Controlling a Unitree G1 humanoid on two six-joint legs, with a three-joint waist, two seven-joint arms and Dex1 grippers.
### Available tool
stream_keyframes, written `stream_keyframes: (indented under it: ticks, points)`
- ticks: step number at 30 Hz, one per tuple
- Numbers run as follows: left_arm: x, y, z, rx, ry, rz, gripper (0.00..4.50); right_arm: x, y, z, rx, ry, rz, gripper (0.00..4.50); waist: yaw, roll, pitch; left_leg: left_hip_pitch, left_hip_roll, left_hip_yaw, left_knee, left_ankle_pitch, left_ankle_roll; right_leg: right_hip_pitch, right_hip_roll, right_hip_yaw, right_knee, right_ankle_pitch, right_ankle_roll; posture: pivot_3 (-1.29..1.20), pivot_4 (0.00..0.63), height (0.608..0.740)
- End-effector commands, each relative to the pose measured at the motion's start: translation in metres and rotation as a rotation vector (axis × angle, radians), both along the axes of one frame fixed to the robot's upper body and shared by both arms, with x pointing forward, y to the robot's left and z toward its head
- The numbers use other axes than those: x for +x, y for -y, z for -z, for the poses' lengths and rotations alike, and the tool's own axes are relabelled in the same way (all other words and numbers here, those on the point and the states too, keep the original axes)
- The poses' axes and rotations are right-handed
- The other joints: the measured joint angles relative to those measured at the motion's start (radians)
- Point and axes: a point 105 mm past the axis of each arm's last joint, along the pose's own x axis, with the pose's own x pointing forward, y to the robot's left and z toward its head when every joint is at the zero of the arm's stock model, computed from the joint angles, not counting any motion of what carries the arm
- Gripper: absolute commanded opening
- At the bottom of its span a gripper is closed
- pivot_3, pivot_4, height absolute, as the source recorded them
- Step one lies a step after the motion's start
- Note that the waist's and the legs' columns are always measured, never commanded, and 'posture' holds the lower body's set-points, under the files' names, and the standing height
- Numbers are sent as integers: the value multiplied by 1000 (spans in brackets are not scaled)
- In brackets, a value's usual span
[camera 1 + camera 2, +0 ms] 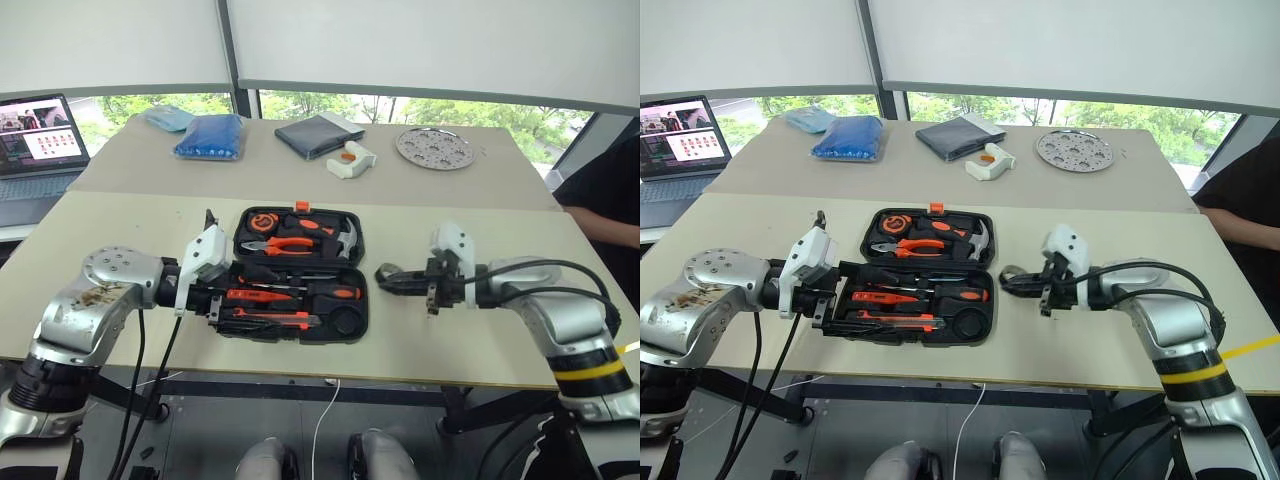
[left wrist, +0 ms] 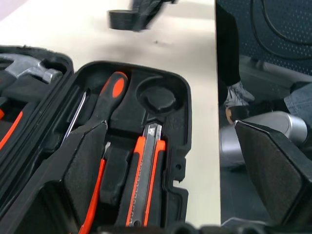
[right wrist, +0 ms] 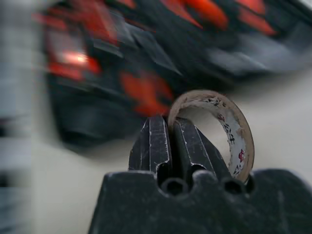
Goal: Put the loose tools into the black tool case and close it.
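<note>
No brand or writing can be made out on anything here; the faint dark marks on the tape's pale inner core are too small to read. The black tool case lies open at the centre of the frame on the nearer of two matt beige tables, its moulded plastic halves rounded at the corners, with a small orange latch at the far edge. The far half holds pliers, a hammer and a tape measure; the near half holds two orange-and-black screwdrivers, a thin tester, a utility knife with its ridged steel blade, and one round empty recess. Right of the case, the right gripper is pinched tight on the wall of the small black tape roll, a single ring held clear above the tabletop. At the case's left edge, the left gripper has its two black wedge fingers spread wide, holding nothing.
</note>
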Motion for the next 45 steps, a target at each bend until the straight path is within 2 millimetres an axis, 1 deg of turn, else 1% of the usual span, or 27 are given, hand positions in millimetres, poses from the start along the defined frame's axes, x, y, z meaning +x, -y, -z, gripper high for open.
stream_keyframes:
  ticks: [1, 4, 8, 12, 17, 19, 21, 23, 24, 25, 26, 27, 29, 30, 31, 32, 33, 35, 36, 39, 41, 42, 43, 44, 45]
  points:
    - [0, 3, -3, 12, 44, 26, 4500, -18, -20, 5, -42, 19, -54, 30, 1, 0, 0, -1, 0, 0, 0, -1, -1, 0, 0, 0, -1, 0, 0, 0, 150, 718]
    - [1, 4, -3, 14, 46, 31, 4500, -14, -29, 12, -54, 25, -26, 30, 2, 0, 0, -1, -1, 0, 0, -3, -2, -1, -2, -1, -1, 1, 1, 0, 150, 718]
    - [3, 3, -2, 16, 51, 31, 4500, -9, -34, 24, -88, 41, -6, 30, 2, 0, 0, -1, -1, 0, 0, -1, 0, -1, -1, -1, 0, 1, 0, 0, 150, 718]
    - [4, 4, -2, 15, 58, 28, 4500, -5, -39, 26, -88, 42, 7, 30, 1, 0, 0, -1, -1, 0, 0, 0, 1, -1, 0, -1, 0, 1, 0, 0, 150, 718]
    - [4, 4, 0, 12, 61, 24, 4500, 1, -41, 32, -101, 42, 25, 30, 0, 0, 0, -1, -1, 1, 0, 0, 1, -1, 0, -1, 0, 1, 0, 0, 150, 718]
    - [4, 3, 1, 13, 62, 22, 4500, -1, -42, 32, -97, 27, 9, 788, 0, 0, 0, -1, -1, 1, 0, -1, 1, -1, 0, -1, 0, 1, 0, 0, 150, 718]
    - [4, 3, 1, 14, 63, 17, 4500, -6, -42, 29, -82, 7, -11, 1281, 1, 0, 0, -1, -1, 1, 0, -1, 1, -1, 0, -1, 0, 1, 0, 0, 150, 718]
    - [5, 2, 1, 14, 63, 13, 4500, -8, -42, 27, -74, 1, -19, 2022, 1, 0, 0, -1, -1, 0, 0, -1, 1, -1, 0, -1, -1, 1, 0, 0, 150, 718]
    - [6, 1, 2, 15, 64, 10, 4500, -8, -41, 23, -65, 5, -16, 2395, 1, 0, 0, -1, -1, 0, 0, -1, 1, -1, 0, -1, -1, 1, 0, 0, 150, 718]
    - [6, 1, 2, 17, 64, 5, 4500, -7, -39, 20, -57, 10, -14, 2672, 1, 0, 0, -1, -1, 1, 0, -1, 1, -1, 0, -1, -1, 1, 0, 0, 150, 718]
    - [7, 0, 2, 18, 64, 0, 4500, -7, -38, 16, -50, 17, -14, 3110, 1, 0, 0, -1, -1, 0, 0, -1, 1, -1, 0, -1, -1, 1, 0, 0, 150, 718]
    - [7, -1, 3, 20, 64, -5, 4500, -7, -36, 13, -45, 22, -13, 3383, 1, 0, 0, -1, -1, 1, 0, -1, 1, -1, 0, -1, -1, 1, 0, 0, 150, 718]
    - [12, -8, 5, 29, 69, -49, 4500, -4, -27, 3, -28, 31, 10, 4075, 1, 0, 0, -1, -1, 0, 0, -1, 1, -1, 0, -1, -1, 1, 0, 0, 150, 718]
    - [17, -15, 6, 36, 73, -90, 4500, -1, -21, -3, -17, 34, 34, 4075, 1, 0, 0, -1, -1, 0, 0, -1, 1, -1, 0, -1, -1, 1, 0, 0, 150, 718]
    - [25, -27, 6, 37, 79, -161, 4500, 4, -11, -8, 0, 34, 76, 4075, 2, 0, 0, -1, -1, 0, 0, -1, 1, -1, 0, -1, -1, 1, 0, 0, 150, 718]
    - [31, -38, 7, 37, 85, -226, 4500, 9, -4, -12, 13, 35, 112, 3792, 2, 0, 0, -1, -1, 0, 0, -1, 1, -1, 0, -1, -1, 1, 0, 0, 150, 718]
    - [35, -46, 7, 37, 89, -264, 4500, 11, 1, -14, 20, 34, 133, 3643, 3, 0, 0, -1, -1, 0, 0, -1, 1, -1, 0, -1, -1, 1, 0, 0, 150, 718]
    - [45, -68, 8, 43, 109, -375, 3984, 18, 14, -13, 21, 41, 186, 2998, 1, 0, 0, -1, 0, 0, 0, -1, 1, -1, 0, -1, -1, 1, 0, 0, 150, 718]
    - [47, -80, 9, 51, 115, -422, 3872, 23, 21, -12, 18, 44, 222, 2761, -1, 0, 0, -1, 0, 0, 0, -1, 1, -1, 0, -1, -1, 1, 0, 0, 150, 718]
    - [54, -107, 16, 91, 127, -533, 2760, 36, 38, -5, 2, 63, 310, 1696, -1, 0, 0, -1, 0, 1, -1, -1, 1, -2, -2, -1, -1, 1, 0, 0, 150, 718]
    - [59, -121, 22, 124, 132, -590, 2048, 43, 45, 2, -9, 72, 342, 1031, -1, 0, 0, -1, 0, 1, -1, -1, 1, -2, -2, -2, -1, 1, 0, 0, 150, 718]
    - [63, -124, 25, 139, 139, -605, 1727, 45, 46, 5, -12, 75, 347, 692, -1, 0, 0, -1, 0, 1, -1, -1, 1, -2, -2, -2, -1, 1, 0, 0, 150, 718]
    - [66, -125, 30, 159, 146, -614, 1306, 49, 46, 9, -15, 84, 353, 337, -1, -1, 0, -2, 0, 1, -1, -1, 1, -2, -2, -2, -1, 1, 0, 0, 150, 718]
    - [70, -125, 34, 174, 152, -621, 1031, 52, 47, 13, -18, 90, 362, 32, 0, -1, 0, -2, 0, 1, -1, -1, 1, -2, -3, -2, -1, 1, 0, 0, 150, 718]
    - [74, -124, 37, 183, 156, -623, 666, 55, 47, 17, -30, 102, 368, 0, 2, -1, 0, -2, 0, 1, -1, -1, 1, -3, -3, -2, -1, 1, 0, 0, 150, 718]
